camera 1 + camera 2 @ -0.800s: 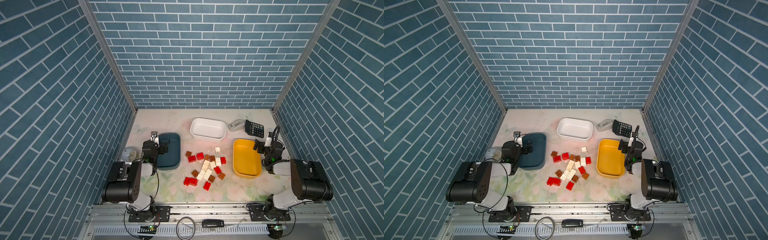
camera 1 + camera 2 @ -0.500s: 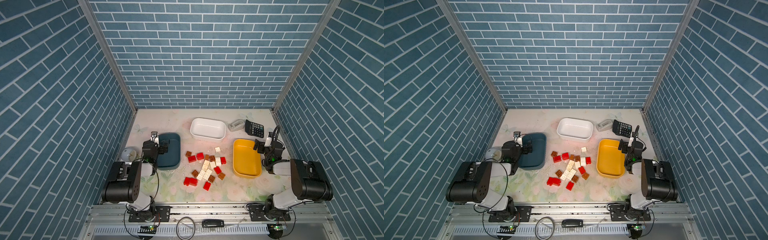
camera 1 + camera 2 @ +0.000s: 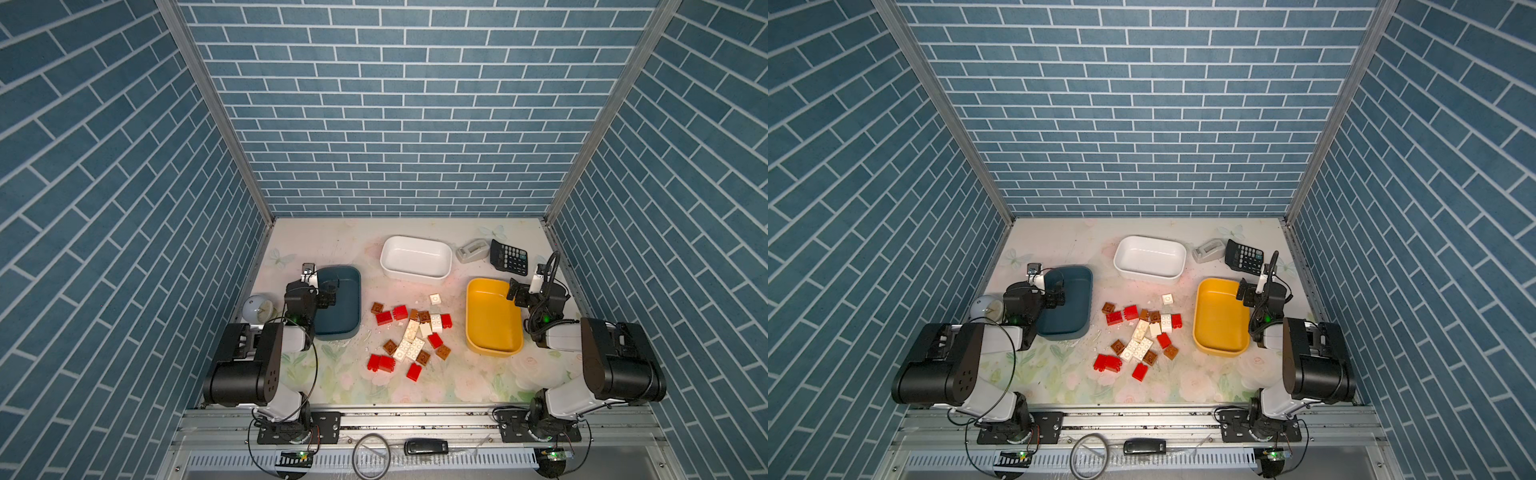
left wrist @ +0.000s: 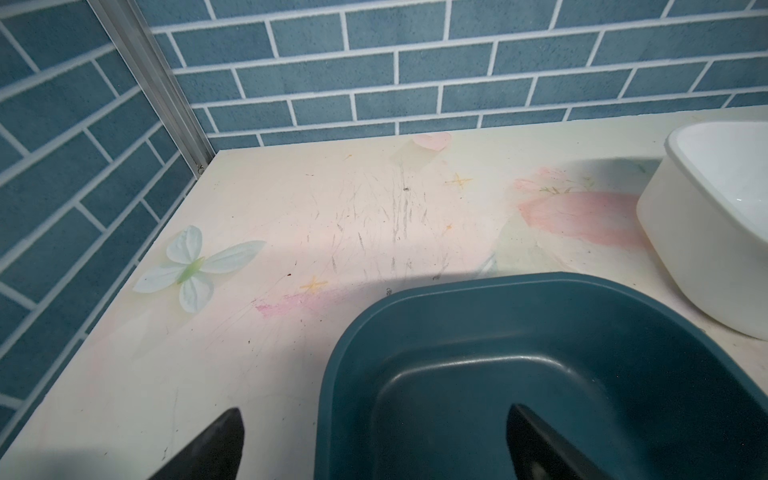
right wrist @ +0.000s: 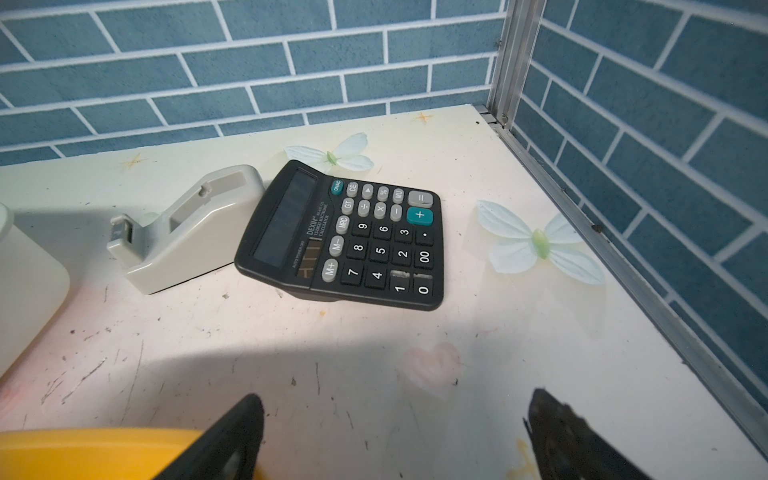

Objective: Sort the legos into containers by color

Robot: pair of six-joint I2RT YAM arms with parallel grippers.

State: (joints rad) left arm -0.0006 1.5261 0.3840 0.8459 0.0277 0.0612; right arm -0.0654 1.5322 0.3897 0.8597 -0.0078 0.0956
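One table [image 3: 332, 390], pale with printed flowers and butterflies, carries every item below.

Three tubs, all much the same size. The white tub [image 3: 415, 257] stands toward the back wall, near the middle. The teal tub [image 3: 343, 320] stands on my left and the yellow tub [image 3: 490, 332] on my right, well apart.

Two grippers, mine. My left gripper [image 4: 378, 440] hangs over the far left corner of the teal tub, jaws spread wide. One finger is above the tub's inside and the other above bare table, with nothing gripped. My right gripper [image 5: 395, 432] hangs at the far right corner of the yellow tub, jaws likewise spread wide and gripping nothing. One finger is over the yellow rim, the other over the table.

One black calculator [image 5: 353, 241], keys up, near the back right corner.

One grey tape dispenser [image 5: 187, 232], between the calculator's display end and the white tub. I cannot tell whether it touches the calculator or sits just beside it.

One pale round dome [image 3: 258, 308] at the table's left edge, beside my left arm; I cannot tell what it is.

About twenty legos [image 3: 411, 332], red, brown and white, scattered on the table between the teal and yellow tubs, outside all three. One white square brick [image 3: 435, 298] sits apart, nearest the white tub. One red brick [image 3: 414, 371] lies nearest my base.
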